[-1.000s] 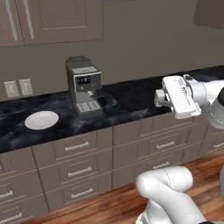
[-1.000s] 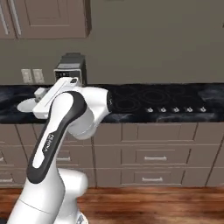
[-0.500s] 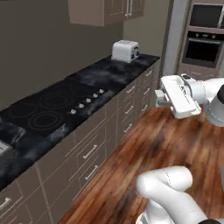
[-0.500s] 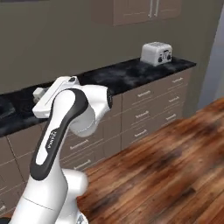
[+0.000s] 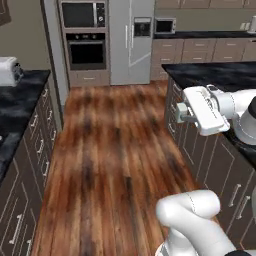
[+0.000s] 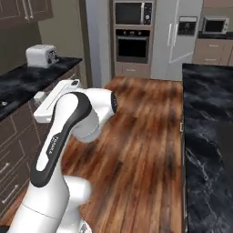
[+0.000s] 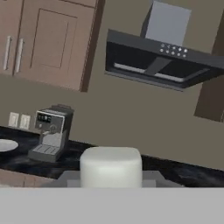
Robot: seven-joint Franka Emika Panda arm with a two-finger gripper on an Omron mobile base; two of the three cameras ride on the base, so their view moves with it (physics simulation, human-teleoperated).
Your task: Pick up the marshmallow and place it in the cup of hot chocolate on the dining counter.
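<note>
Marshmallow (image 7: 111,166) sits pinched in the closed hand (image 5: 181,113), carried high so it clears the dark table (image 6: 207,118) ahead.

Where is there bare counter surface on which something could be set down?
The dark counter on the right looks bare from its near end to the far edge by the fridge. The left counter is free in front of the toaster. Through the hand camera, the stretch under the range hood is open; it is crowded around the coffee machine and plate.
</note>
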